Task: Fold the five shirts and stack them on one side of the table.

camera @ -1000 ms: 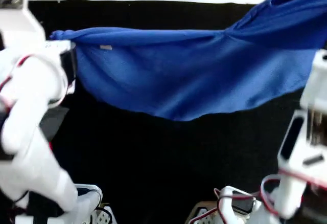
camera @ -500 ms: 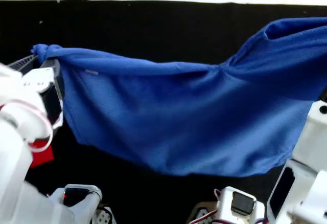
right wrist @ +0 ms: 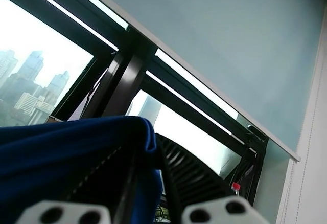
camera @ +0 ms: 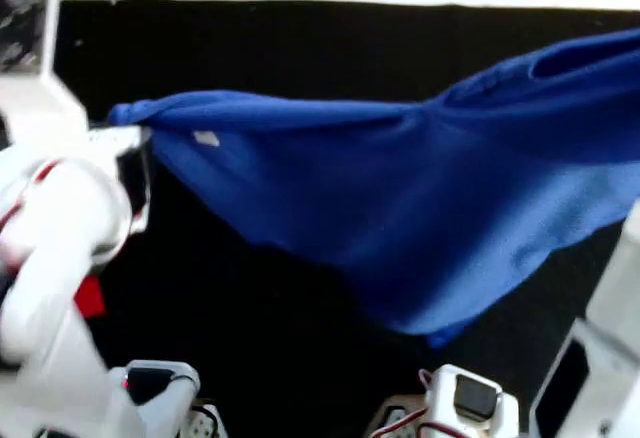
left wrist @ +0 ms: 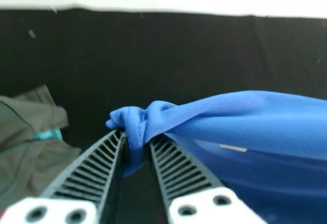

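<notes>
Blue knit fabric shirt (camera: 420,198) hangs stretched above black surface (camera: 300,48), left claw (left wrist: 137,138) clamped on one bunched corner, right claw (right wrist: 153,152) on another. Advise lowering both evenly, under tension, to lay it flat.

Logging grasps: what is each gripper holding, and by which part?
Both hold the blue shirt: left gripper pinches a bunched end; right gripper clamps fabric at the other end.

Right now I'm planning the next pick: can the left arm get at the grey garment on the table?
Probably not yet: the left gripper is shut on the blue shirt, though the grey garment lies unobstructed nearby.
</notes>
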Available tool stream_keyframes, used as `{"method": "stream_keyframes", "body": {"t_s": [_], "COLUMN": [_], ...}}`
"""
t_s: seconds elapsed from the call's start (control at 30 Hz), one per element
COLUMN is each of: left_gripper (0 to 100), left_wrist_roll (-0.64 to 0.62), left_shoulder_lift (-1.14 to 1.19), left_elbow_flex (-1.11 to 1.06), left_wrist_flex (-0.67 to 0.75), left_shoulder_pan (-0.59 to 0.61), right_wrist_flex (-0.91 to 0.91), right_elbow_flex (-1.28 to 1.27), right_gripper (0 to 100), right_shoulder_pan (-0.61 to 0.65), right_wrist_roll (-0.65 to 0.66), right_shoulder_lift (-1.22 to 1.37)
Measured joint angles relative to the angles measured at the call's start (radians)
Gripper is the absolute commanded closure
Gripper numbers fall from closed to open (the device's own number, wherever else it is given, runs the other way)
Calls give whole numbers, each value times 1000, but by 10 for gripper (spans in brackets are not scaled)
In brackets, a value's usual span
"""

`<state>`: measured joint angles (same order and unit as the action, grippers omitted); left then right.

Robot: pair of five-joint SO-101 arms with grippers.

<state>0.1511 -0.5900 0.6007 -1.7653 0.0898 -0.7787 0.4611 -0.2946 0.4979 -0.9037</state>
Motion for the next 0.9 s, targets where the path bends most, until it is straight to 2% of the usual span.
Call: {"method": "stream_keyframes", "body": {"t_s": [0.23,0.5,0.73,0.9], "left_gripper": [991,991,991,991], "left_wrist_roll": [2,0,-2,-2], "left_shoulder_lift": [-150,-135,114,387], "left_elbow_flex": [69,15,-227,-256], "left_wrist_flex": [0,43,264,442], "left_shoulder_pan": [2,54,63,61], "right_wrist_flex": [-58,-58,-48,83], "right_elbow_flex": [64,5,-152,-190], "right_gripper": [993,993,993,993], "right_shoulder_pan": [0,0,15,34], "right_wrist_roll": [0,0,0,0], "right_shoulder_lift": [2,57,295,549]}}
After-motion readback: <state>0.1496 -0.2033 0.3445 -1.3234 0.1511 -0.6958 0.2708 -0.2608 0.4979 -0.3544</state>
